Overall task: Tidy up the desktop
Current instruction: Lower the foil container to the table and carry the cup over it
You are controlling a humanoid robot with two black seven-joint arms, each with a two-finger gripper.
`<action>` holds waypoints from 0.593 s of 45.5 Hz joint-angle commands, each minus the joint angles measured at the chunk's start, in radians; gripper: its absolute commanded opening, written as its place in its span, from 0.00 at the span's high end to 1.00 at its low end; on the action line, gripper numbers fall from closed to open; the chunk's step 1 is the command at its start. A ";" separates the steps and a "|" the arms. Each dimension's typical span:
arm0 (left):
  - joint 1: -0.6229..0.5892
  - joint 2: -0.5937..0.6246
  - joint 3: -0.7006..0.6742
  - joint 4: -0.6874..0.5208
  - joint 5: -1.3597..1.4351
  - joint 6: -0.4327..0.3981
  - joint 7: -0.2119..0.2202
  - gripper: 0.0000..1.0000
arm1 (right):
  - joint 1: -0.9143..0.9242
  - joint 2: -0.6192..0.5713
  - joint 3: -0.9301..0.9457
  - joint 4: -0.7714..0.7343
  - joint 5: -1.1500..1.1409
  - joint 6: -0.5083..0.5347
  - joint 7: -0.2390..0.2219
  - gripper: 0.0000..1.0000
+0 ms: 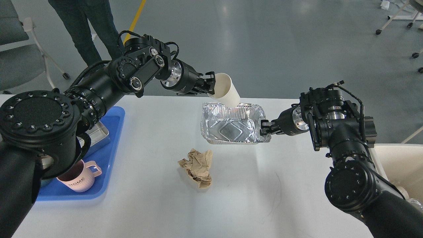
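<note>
The white desktop (158,198) fills the lower view. My left gripper (209,86) is shut on the rim of a white paper cup (226,90), held tilted above the far edge of a foil tray (231,127). My right gripper (264,127) is shut on the right rim of that foil tray, which hangs lifted above the desktop and casts a shadow below. A crumpled brown paper ball (197,167) lies on the desktop in front of the tray.
A blue plastic tray (110,145) at the left holds a pink mug (77,180) and a steel box (99,134), partly hidden by my left arm. A white bin (401,163) stands at the right edge. A person's legs (89,29) stand beyond the table.
</note>
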 commanded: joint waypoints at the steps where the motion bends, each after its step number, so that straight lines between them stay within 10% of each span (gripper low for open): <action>1: -0.002 -0.035 0.000 0.001 -0.001 0.003 0.013 1.00 | 0.000 0.018 -0.007 0.001 -0.002 -0.001 0.000 1.00; 27: 0.047 -0.092 0.014 0.001 0.002 0.046 0.054 1.00 | 0.001 0.018 -0.012 0.004 -0.002 -0.008 0.000 1.00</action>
